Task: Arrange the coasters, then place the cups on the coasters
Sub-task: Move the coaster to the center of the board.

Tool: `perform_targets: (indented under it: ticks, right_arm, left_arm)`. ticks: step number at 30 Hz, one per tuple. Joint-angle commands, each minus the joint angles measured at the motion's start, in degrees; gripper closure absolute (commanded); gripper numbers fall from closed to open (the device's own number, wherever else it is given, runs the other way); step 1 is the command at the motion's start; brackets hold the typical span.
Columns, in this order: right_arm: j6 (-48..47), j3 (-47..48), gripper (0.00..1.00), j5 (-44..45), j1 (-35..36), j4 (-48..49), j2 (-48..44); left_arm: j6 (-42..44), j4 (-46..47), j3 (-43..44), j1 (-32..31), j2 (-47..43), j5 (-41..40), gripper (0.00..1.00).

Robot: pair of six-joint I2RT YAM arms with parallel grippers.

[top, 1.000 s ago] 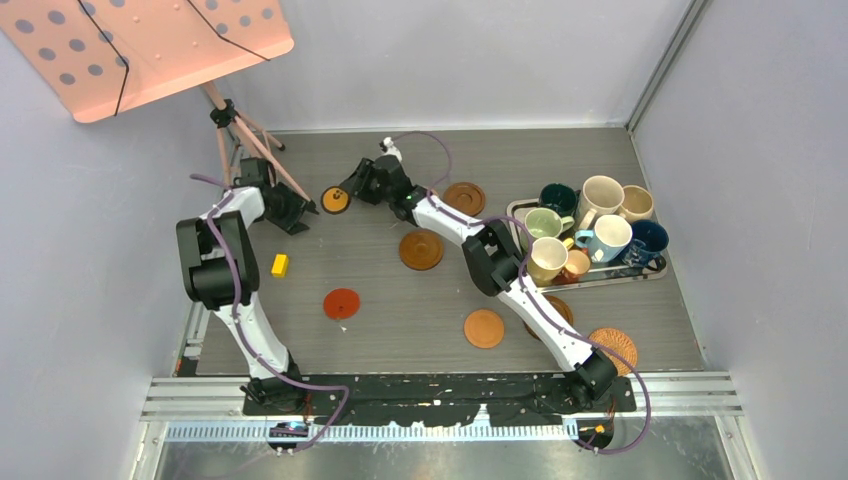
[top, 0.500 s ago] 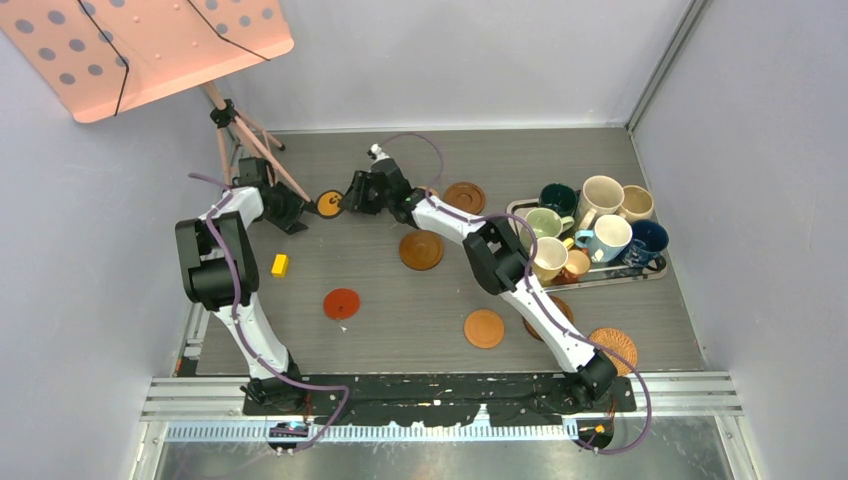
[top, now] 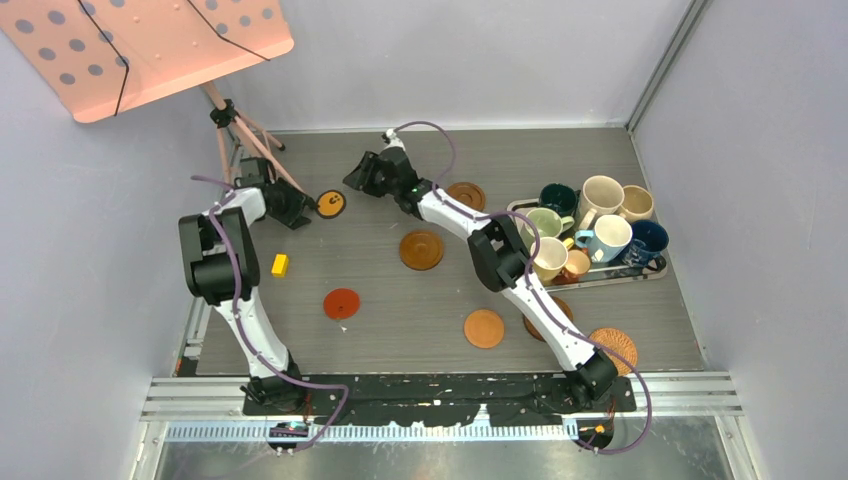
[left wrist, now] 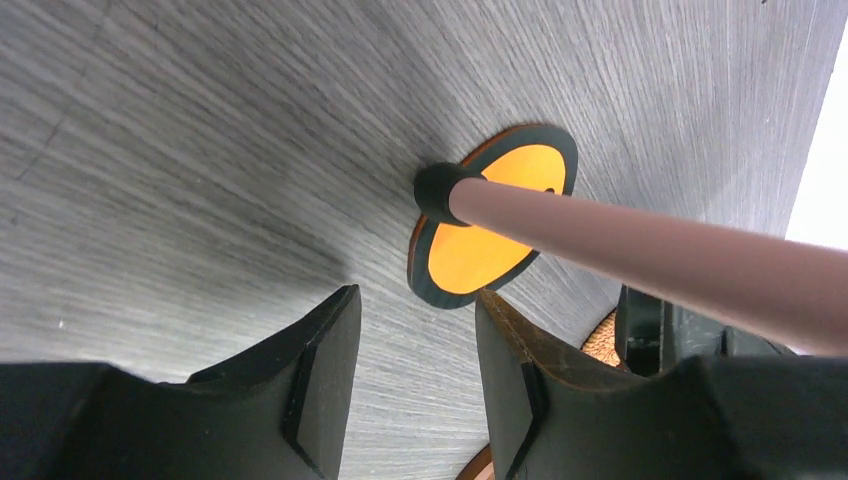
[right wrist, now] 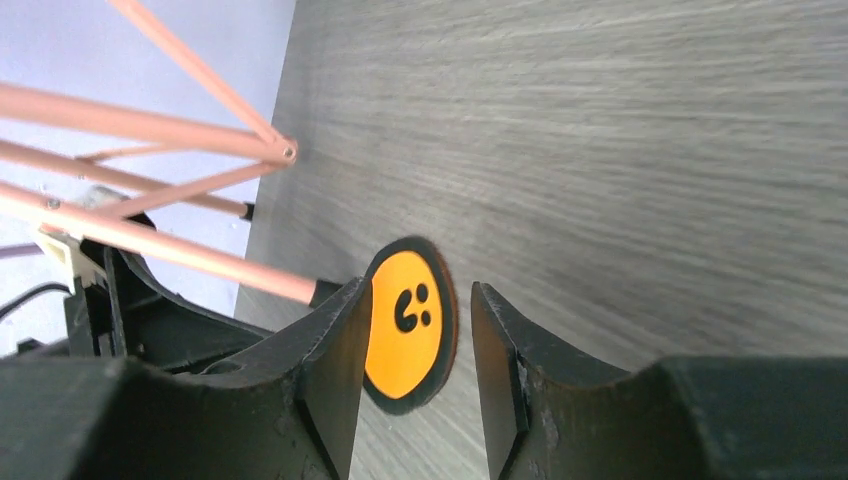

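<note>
Upper left of the top view: black-and-orange coaster lies flat between my left gripper and right gripper; both stand parted, empty.

The orange coaster has a black rim and black spots. The red coaster is plain. The brown coaster has dark rings. The block is yellow. The table is grey with thin streaks. The board is pink with grey dots.
</note>
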Motion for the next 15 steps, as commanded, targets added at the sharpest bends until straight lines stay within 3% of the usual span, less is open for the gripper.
perform_targets:
  ticks: [1,15]
  right_arm:
    - [4.1,3.4,0.52,2.3,-1.1,2.8,2.3]
    - [6.4,-0.7,0.52,3.1,-1.3,5.6,1.0]
  left_arm:
    - [-2.8,6.0,0.4,-0.2,1.4,2.2,0.53]
    - [-6.4,7.5,3.9,-4.2,6.0,2.5,0.54]
